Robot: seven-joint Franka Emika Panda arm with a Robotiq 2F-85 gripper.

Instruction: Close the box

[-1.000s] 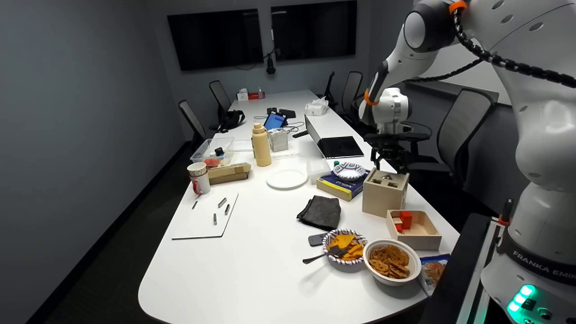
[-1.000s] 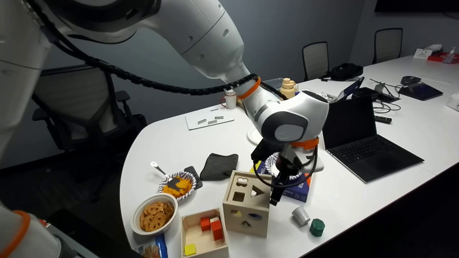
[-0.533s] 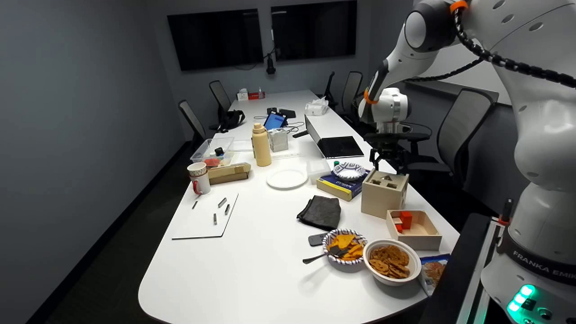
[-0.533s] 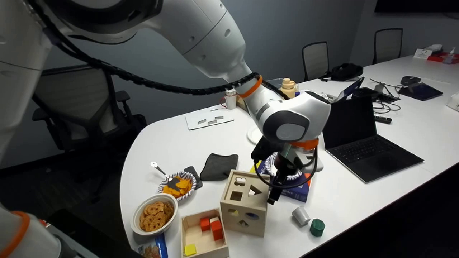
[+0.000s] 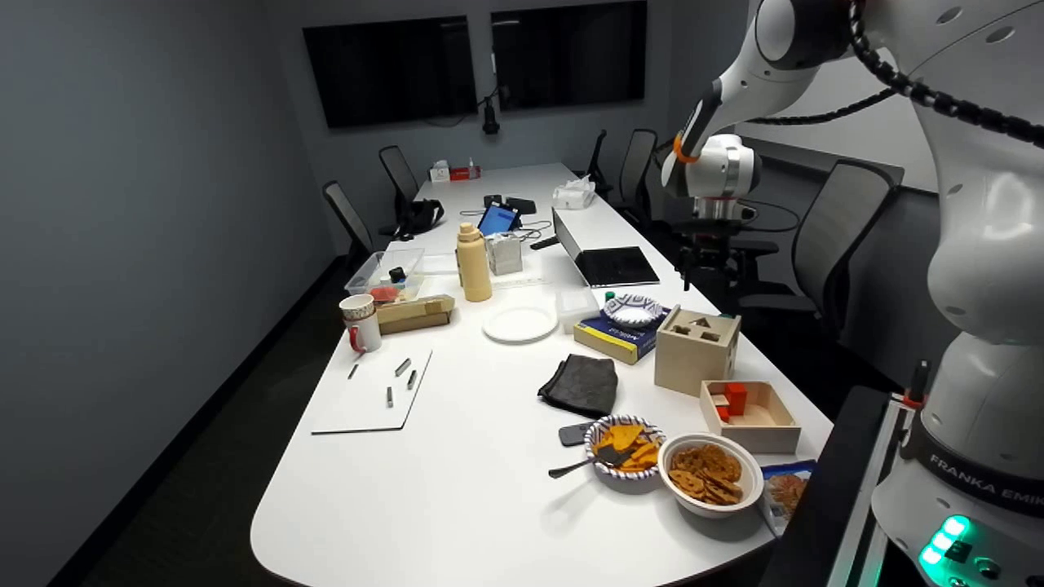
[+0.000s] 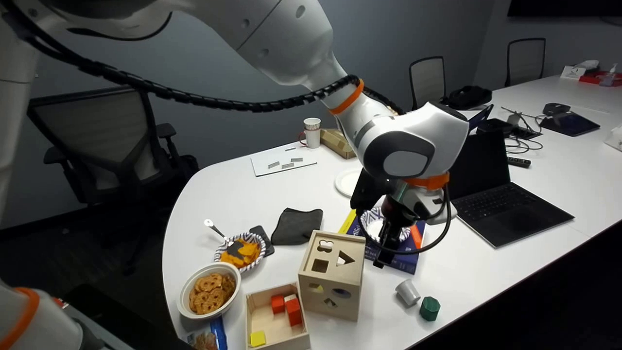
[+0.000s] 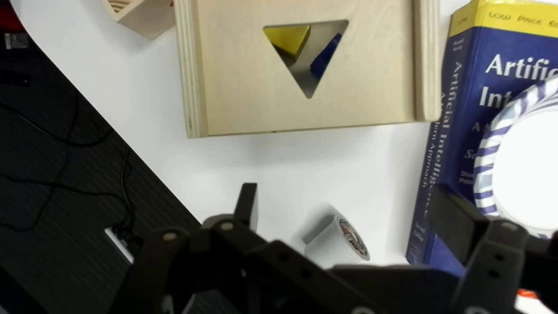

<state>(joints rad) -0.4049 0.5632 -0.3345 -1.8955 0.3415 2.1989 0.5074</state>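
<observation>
One box (image 6: pixel 332 278), pale wood, cube-like, stands upright on the white table (image 6: pixel 218 194), with shaped holes in top and front. Its top panel (image 7: pixel 248 100) lies between two raised side edges and appears seated, though the wrist view cuts off the far end. Through the triangular hole show a yellow piece (image 7: pixel 288 37) and a blue piece (image 7: pixel 324 57), both inside. One gripper (image 7: pixel 352 209) hangs above the table, just beside the box and apart from it, its fingers (image 7: pixel 245 200) spread wide; in the wrist view the box lies ahead of the fingertips, a strip of table showing between. One grey cup (image 6: pixel 408 292), on its side near the box, appears in that view between the fingers, below them. One green block (image 6: pixel 430 309), near the cup. One blue-and-yellow book (image 7: pixel 455 131), flat, just beside the box, bears a patterned bowl (image 7: pixel 483 174). One open wooden tray (image 6: pixel 266 321), just beside another face of the box, holds red blocks (image 6: pixel 293 312) and a yellow block (image 6: pixel 257 338). One pale bowl (image 5: pixel 701 509) of brown biscuits, near the tray. One dark cloth (image 6: pixel 297 226), near the box. One laptop (image 6: pixel 495 209), open, well apart from it.
</observation>
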